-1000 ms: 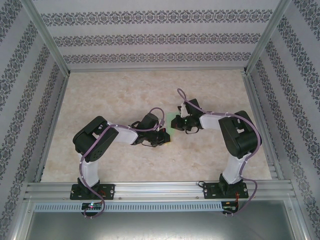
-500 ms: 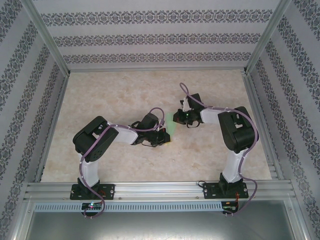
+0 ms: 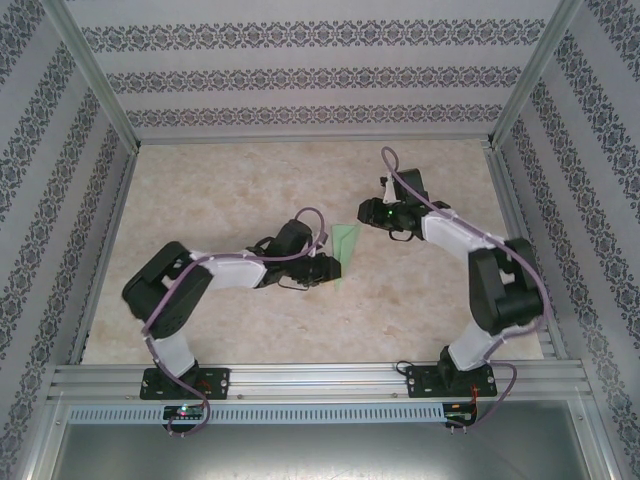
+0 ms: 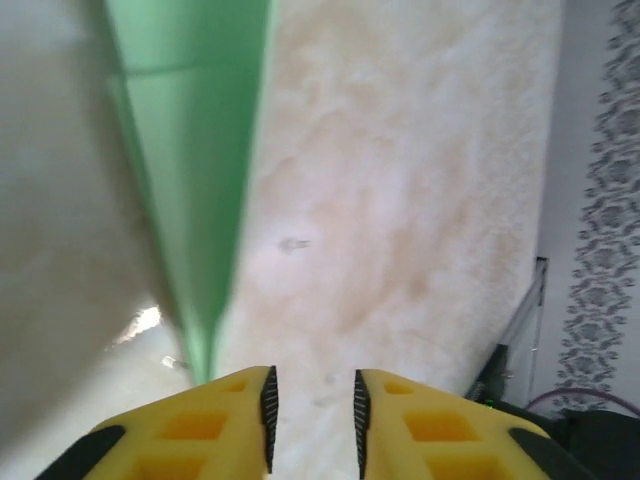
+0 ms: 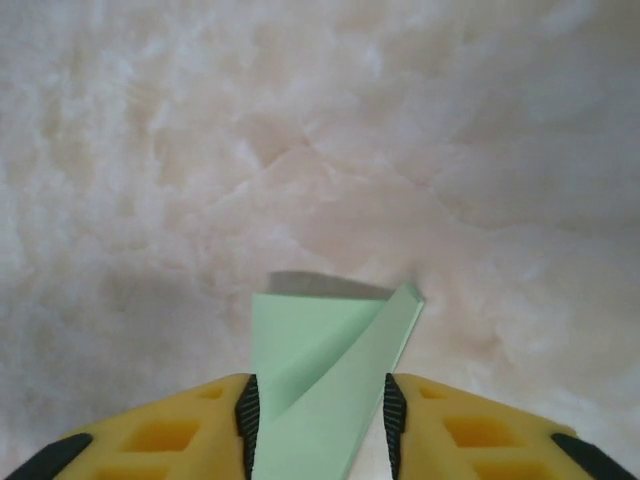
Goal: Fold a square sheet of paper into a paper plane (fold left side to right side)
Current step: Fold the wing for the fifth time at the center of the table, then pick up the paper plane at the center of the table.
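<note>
Starting big: your worktop (image 3: pixel 200 200) is marbled beige, with patterned walls (image 3: pixel 300 80) on three sides and a metal rail (image 3: pixel 320 380) along the near edge.

Left arm (image 3: pixel 190 285) stands at the near edge, left part. Its elbow bends toward the left edge and its forearm reaches in toward the middle. Right arm (image 3: pixel 500 290) stands at the near edge, right part. It rises by the right edge and then angles back in toward the middle.

Left gripper (image 3: pixel 325 268) sits just left of the worktop's middle, right beside the plane's near tip. In your left wrist view the yellow fingers (image 4: pixel 225 420) stand a little apart, with bare worktop in the gap and nothing pinched. Right gripper (image 3: pixel 372 212) sits just right of the middle, toward the far edge, at the plane's wide end. In your right wrist view the fingers (image 5: pixel 190 430) are parted and the plane's wide end lies beyond the gap. Paper lies below the raised pads, touching neither, so it's not clamped.

The plane (image 3: pixel 347 243) is pale green and lies about mid-worktop, between the two grippers. It's a narrow kite, wide toward the far edge and pointed toward the near edge. Left wrist shows it blurred, tapering to a tip that ends just beside one finger, with a fold line across its wide part. Right wrist shows one flap folded over another, one corner poking out, and a shadow along the end away from the fingers.
</note>
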Controlling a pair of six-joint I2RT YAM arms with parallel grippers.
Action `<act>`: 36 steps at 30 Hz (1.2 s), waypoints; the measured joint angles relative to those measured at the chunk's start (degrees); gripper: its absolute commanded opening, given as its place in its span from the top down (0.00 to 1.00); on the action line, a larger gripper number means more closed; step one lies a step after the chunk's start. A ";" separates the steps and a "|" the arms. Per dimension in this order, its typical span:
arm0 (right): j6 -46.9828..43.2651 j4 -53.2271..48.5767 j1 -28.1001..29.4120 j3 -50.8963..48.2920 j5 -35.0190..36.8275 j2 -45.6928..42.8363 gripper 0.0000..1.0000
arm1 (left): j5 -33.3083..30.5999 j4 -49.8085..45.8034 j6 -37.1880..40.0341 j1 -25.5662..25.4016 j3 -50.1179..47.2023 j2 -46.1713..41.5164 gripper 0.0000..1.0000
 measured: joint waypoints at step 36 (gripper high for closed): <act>6.25 -9.64 20.57 -2.82 13.84 -7.91 1.00 | -31.12 -21.77 7.41 5.77 -4.70 -26.45 0.38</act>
